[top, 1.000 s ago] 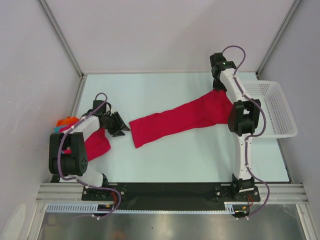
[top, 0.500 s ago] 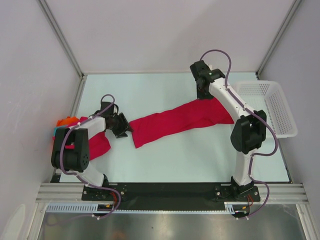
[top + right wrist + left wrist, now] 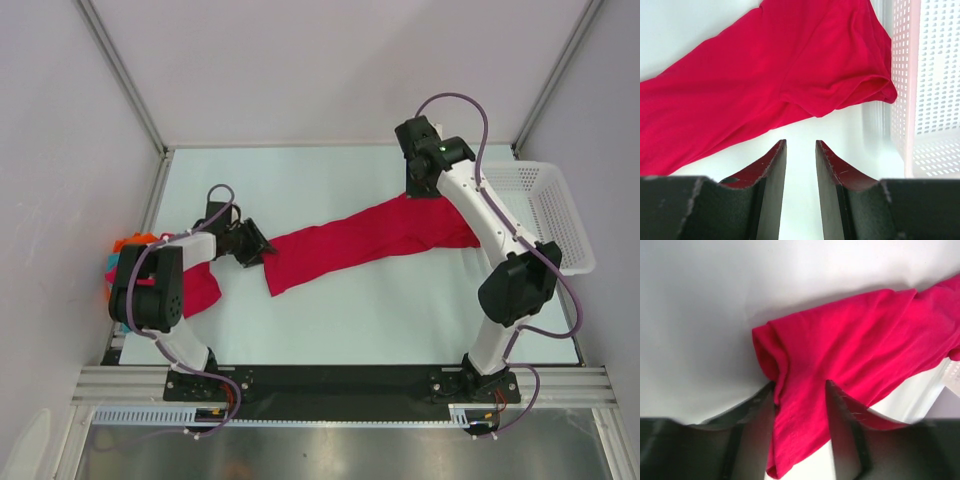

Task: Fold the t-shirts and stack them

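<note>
Hem of crimson cloth t-shirt [image 3: 360, 238] is straddled by parted left gripper [image 3: 800, 387]; right gripper [image 3: 800, 145] is parted, empty. Both ends are best pinched squarely.

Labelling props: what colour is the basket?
White; the basket shows best in right wrist view.

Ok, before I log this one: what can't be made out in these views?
Top view: the left arm covers most of the pile at the table's left edge; only orange, blue and red scraps show, so its count is unreadable.
Top view: the right arm hides the long red shirt's far end.
Left wrist view: that shirt runs off the right edge.
Right wrist view: the white basket is cut by the right edge.
</note>
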`<control>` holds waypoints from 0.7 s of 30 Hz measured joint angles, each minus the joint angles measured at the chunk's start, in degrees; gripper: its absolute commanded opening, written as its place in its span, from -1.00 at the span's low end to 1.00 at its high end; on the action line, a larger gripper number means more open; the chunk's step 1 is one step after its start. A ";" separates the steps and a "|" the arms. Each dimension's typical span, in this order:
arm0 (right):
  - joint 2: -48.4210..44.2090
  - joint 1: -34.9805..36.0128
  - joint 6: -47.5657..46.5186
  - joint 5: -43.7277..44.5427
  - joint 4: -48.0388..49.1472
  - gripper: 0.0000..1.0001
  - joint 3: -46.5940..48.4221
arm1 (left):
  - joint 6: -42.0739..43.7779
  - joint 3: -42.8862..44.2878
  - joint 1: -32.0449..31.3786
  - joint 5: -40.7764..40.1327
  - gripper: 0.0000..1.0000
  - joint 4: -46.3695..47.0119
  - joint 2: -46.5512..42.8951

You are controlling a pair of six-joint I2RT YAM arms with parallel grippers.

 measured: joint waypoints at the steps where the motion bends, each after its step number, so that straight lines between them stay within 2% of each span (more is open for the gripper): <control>1: 0.00 0.00 0.02 0.00 -0.20 -0.30 0.20 | -0.20 0.00 -0.02 0.39 -0.92 0.37 0.20; 2: 0.00 0.00 0.02 -0.02 -0.44 -0.29 0.46 | 0.07 -0.17 -0.09 0.31 -1.00 0.90 0.55; 8: -0.02 0.00 0.39 -0.55 -1.36 -0.30 1.29 | -1.40 -2.19 -0.22 2.78 -1.00 3.61 1.22; 12: -0.44 0.00 0.39 -0.90 -1.75 -0.30 1.25 | -1.40 -2.80 -0.28 2.27 -0.99 1.86 -0.26; 17: -2.97 0.00 0.39 -2.14 -1.05 -0.31 -1.16 | -1.11 -3.41 -0.37 0.81 -1.00 -4.72 -7.13; 21: -5.79 0.02 0.46 -4.17 0.04 -0.31 -5.46 | -0.57 -5.07 -0.46 -0.35 -1.00 -8.79 -17.73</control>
